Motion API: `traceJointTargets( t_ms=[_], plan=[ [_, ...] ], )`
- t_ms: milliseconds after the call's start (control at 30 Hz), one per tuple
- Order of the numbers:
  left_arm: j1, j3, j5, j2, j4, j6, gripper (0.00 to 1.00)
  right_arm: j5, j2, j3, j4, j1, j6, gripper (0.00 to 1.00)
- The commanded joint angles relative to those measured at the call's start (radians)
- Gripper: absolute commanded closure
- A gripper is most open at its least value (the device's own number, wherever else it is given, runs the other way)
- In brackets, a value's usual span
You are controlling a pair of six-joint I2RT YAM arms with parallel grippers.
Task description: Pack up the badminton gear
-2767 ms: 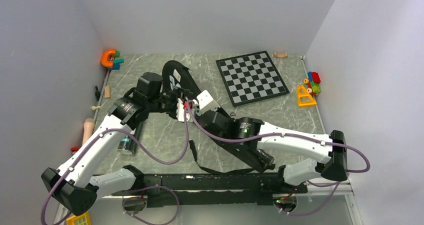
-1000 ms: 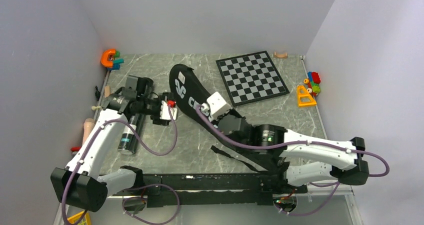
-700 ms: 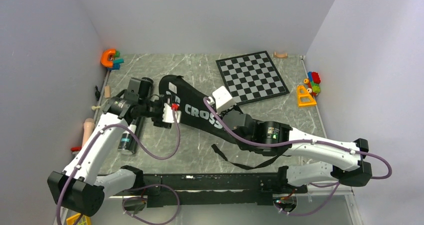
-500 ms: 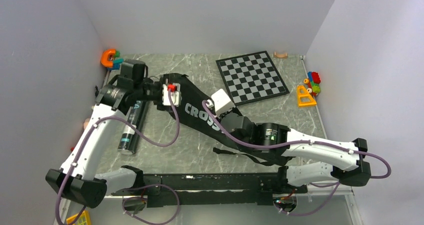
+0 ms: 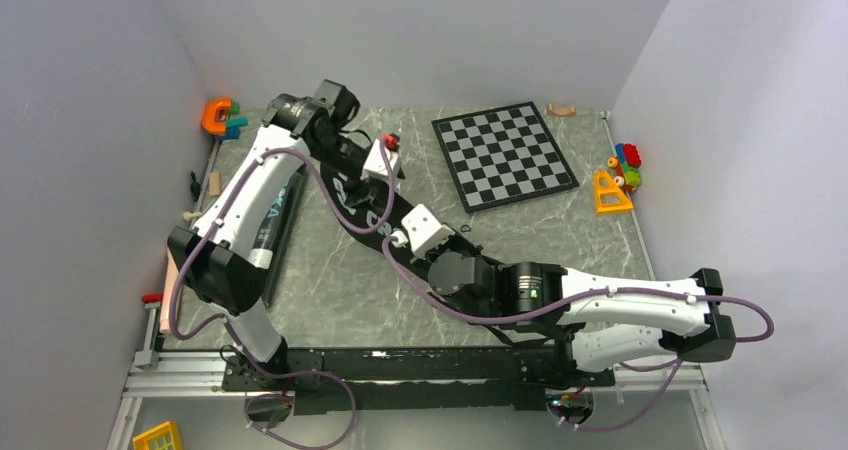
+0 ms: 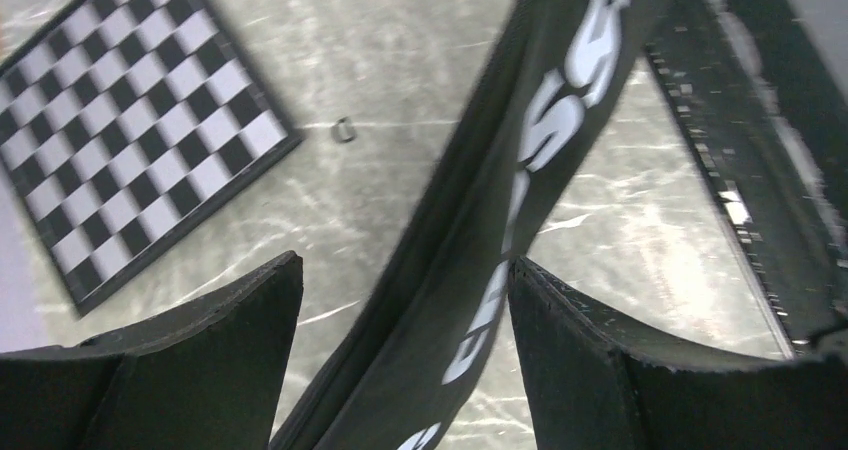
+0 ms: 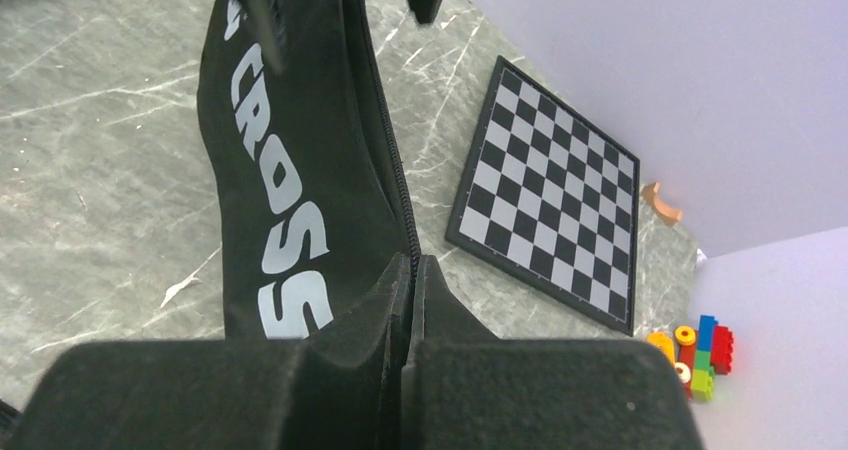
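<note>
Straddling the upper end of the black racket bag point(image 6: 455, 300), the left gripper point(image 6: 405, 262) stands wide open. Its wrist view shows the bag's white-lettered band running between the two fingers point(image 6: 200, 370), close to both inner faces. Whether either pad touches the cloth cannot be told, and nothing is clamped. Out past its left finger lies the chessboard point(image 6: 130, 120), and a small metal ring point(image 6: 345, 130) rests on the table point(image 6: 400, 50) just ahead of the fingertips; the ring can also be made out from above. The right gripper point(image 7: 410, 265) has its fingers pressed fully together. Its own camera shows the bag's zipper line running straight down into the seam between them, so it pinches the bag's edge there. The "CROSS" lettering sits just left of that grip, and the left gripper's two fingers show at the bag's far end, one over the cloth and one off its side. Only the top view gives the whole layout. There the bag stretches diagonally from under the left gripper back to the right one. The dark tube point(image 5: 282, 208) lies close by on the left arm's inner side, partly hidden by that arm. The colourful toys point(image 5: 622, 170) sit far out to the right gripper's right, beyond the chessboard.
</note>
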Motion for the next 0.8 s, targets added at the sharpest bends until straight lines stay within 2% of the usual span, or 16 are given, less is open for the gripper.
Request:
traceJointTargets(
  t_ms=[0,100,367,533,700,767],
  plan=[
    [-0.061,-0.025,0.072,-0.048,-0.18,0.143,0.22,0.08,0.018,0.037,0.118,0.021,-0.045,1.0],
    [-0.072,-0.05,0.094,-0.068,-0.118,0.083,0.22,0.089,0.03,0.03,0.152,0.032,-0.073,1.0],
    [-0.095,-0.002,0.089,-0.02,-0.164,0.092,0.31,0.095,0.077,0.047,0.21,0.056,-0.127,1.0],
    [-0.133,0.002,0.08,0.0,-0.167,0.087,0.38,0.087,0.103,0.054,0.231,0.064,-0.131,1.0],
    [-0.151,-0.027,0.073,-0.004,-0.136,0.059,0.54,0.088,0.108,0.051,0.253,0.065,-0.133,1.0],
    [-0.155,-0.043,0.063,-0.006,-0.138,0.062,0.55,0.089,0.108,0.05,0.258,0.065,-0.13,1.0]
  ],
)
